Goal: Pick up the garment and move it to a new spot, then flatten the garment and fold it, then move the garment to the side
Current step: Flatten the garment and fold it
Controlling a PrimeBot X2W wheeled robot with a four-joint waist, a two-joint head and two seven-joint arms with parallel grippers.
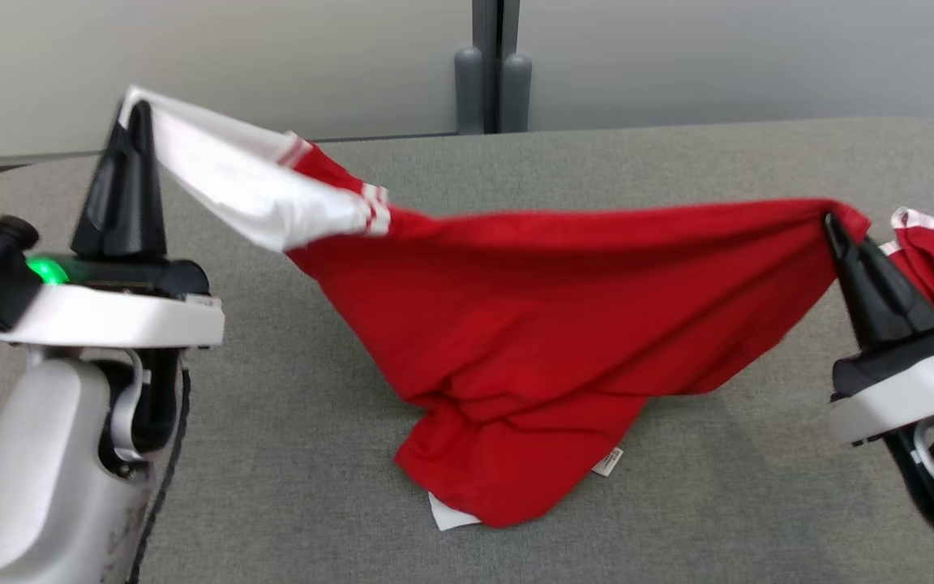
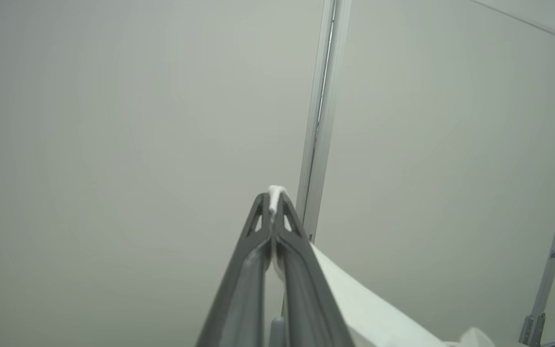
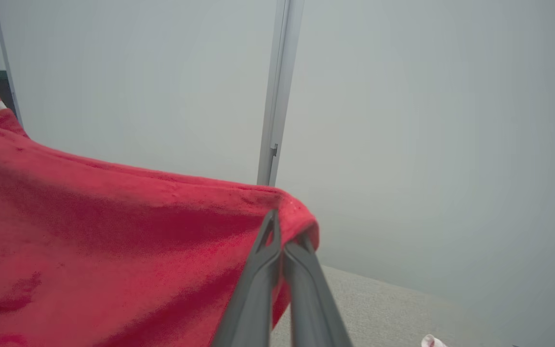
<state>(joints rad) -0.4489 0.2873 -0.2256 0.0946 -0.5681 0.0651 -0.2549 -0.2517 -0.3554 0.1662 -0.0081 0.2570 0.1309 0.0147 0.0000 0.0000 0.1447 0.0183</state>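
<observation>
The garment (image 1: 532,316) is a red shirt with white, red-striped sleeves, stretched in the air between both arms; its lower part sags onto the grey table (image 1: 678,503). My left gripper (image 1: 136,109) is shut on a white sleeve end at the upper left, and white cloth (image 2: 274,200) shows pinched at its tips in the left wrist view. At the right, my right gripper (image 1: 828,219) is shut on the red edge; the red cloth (image 3: 113,250) folds over its tips (image 3: 280,231) in the right wrist view. Another red garment with white trim lies on the table behind the right gripper.
A pale partition wall (image 1: 232,57) with a grey post (image 1: 493,73) stands behind the table's far edge. A white label (image 1: 607,461) and a white corner (image 1: 447,515) stick out under the garment's low end.
</observation>
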